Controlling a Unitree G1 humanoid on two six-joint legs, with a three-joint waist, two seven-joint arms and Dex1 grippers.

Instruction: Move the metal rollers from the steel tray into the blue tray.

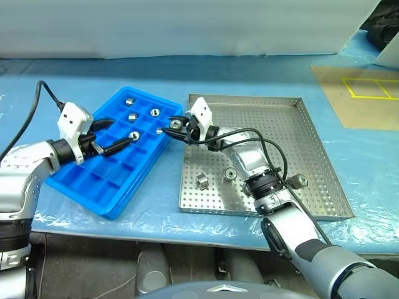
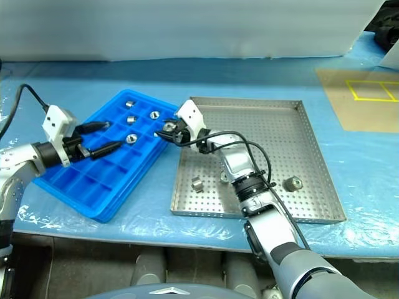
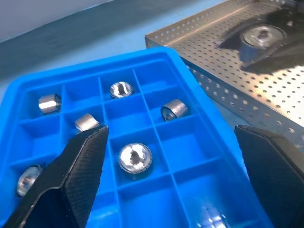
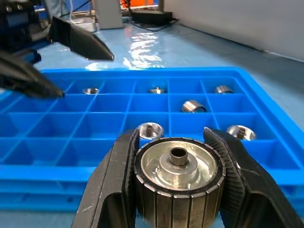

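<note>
The blue tray (image 1: pixel 100 180) lies left of the steel tray (image 1: pixel 280 137), and several metal rollers (image 1: pixel 133 116) sit in its far compartments. Four more rollers (image 1: pixel 230 173) rest on the steel tray's perforated floor. My right gripper (image 1: pixel 174 124) hovers over the gap between the two trays, at the blue tray's right rim, shut on one flanged roller (image 4: pixel 178 185). The left gripper (image 1: pixel 121 132) hangs open over the blue tray's middle with nothing between its fingers (image 3: pixel 80 166). The held roller (image 3: pixel 259 38) also shows in the left wrist view.
A brown sheet with a yellow taped square (image 1: pixel 361 93) lies at the back right on the pale blue table cover. A white wall runs along the back. The table's front edge is close below both trays.
</note>
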